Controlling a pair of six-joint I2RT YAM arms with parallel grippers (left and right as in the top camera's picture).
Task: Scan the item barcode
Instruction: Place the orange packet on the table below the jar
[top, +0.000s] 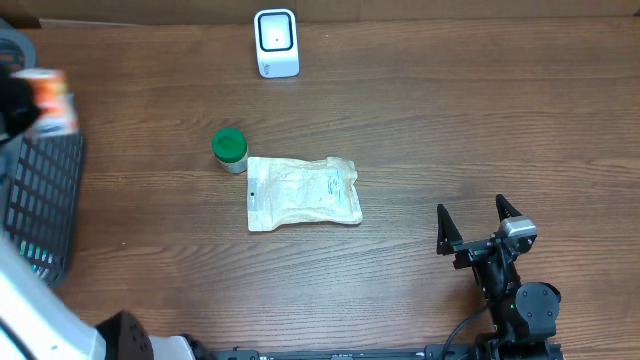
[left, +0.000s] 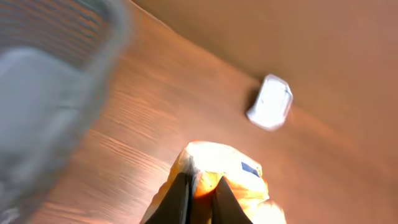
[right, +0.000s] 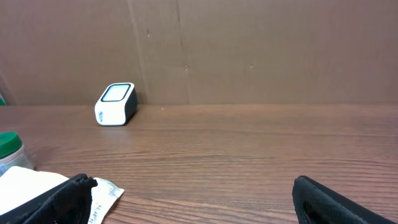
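Your left end effector (left: 202, 190) is pinching the orange packet (left: 214, 163) at ten o'clock, by the basket (top: 45, 190), held high presumably to clear its rim. Right end effector (top: 480, 228) waits spread at five o'clock.

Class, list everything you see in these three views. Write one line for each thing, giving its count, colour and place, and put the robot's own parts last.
scanner: one, white, far middle of the table
jar: one, green lid, left of centre, by the pouch's corner
pouch: one, white, flat, mid-table
basket: one, black mesh, left edge
packet: one, orange and white, in the left gripper's grasp
table: one, brown wood
left gripper: one, dark, shut on the packet
right gripper: one, black, open and empty, near right
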